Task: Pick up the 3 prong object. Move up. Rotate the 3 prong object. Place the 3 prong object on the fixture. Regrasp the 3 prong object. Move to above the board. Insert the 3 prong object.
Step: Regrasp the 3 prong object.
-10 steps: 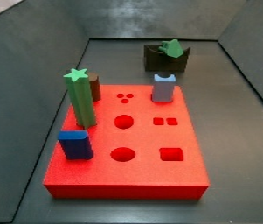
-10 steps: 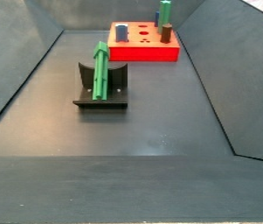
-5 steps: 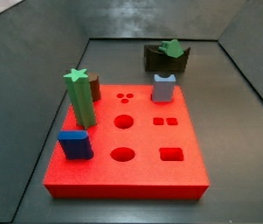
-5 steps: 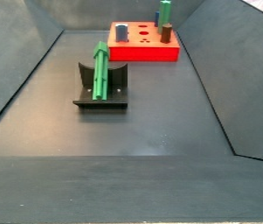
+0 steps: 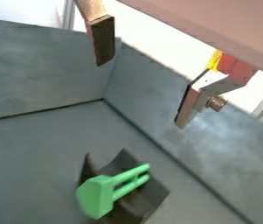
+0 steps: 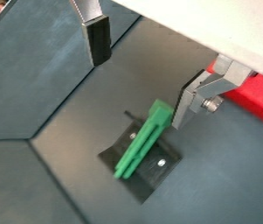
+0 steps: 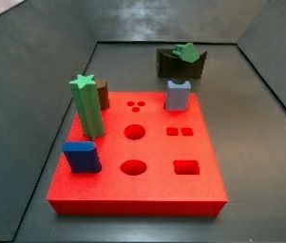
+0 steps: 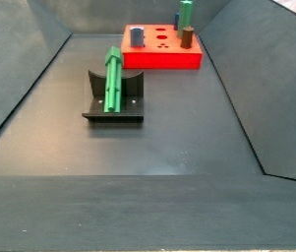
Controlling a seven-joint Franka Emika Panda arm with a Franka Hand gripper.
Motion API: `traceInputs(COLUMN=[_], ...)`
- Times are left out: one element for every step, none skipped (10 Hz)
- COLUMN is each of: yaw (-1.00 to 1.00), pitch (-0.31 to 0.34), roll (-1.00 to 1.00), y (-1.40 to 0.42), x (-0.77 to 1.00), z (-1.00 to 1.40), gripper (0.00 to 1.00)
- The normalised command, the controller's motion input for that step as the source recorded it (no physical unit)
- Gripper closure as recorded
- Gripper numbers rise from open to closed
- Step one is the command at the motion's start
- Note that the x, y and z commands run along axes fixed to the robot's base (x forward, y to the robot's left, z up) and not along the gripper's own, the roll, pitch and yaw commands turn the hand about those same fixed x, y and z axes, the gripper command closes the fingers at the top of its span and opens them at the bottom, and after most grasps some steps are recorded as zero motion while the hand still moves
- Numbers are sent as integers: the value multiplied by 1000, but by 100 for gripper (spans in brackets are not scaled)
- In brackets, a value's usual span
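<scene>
Pincer (image 6: 145,79) high above the fixture (image 6: 145,156), plates apart and empty.
Below and between its plates, the 3 prong object (image 6: 143,140) leans on the fixture, probably parked for regrasping; beyond lies the board (image 6: 259,94), nothing blocking a straight descent.

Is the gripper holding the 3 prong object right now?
No, in a wrist view the gripper hangs open above the floor, while the 3 prong object rests on the fixture below.

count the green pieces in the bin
2: the 3 prong object leans on the fixture below the open pincer; the star post stands in the board.
</scene>
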Motion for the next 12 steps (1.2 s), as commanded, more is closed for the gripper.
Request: traceInputs(yaw=[70, 87, 125, 149, 198, 213, 228, 239, 243, 235, 214, 217], pitch=[138, 162, 197, 217, 210, 194, 165, 123, 89, 50, 16, 41], roll=[1000, 1000, 1000, 1000, 786, 668, 488, 291, 206, 174, 158, 189], y=[-40, -44, -49, -51, -52, -55, -56, -47, -45, -46, -50, 38], x=[102, 111, 113, 114, 118, 118, 123, 120, 108, 96, 93, 32], z=[-8, -12, -12, -11, -12, -12, -17, -9, -4, -7, -14, -1000], gripper=[0, 0, 0, 0, 0, 0, 0, 0, 0, 0, 0, 0])
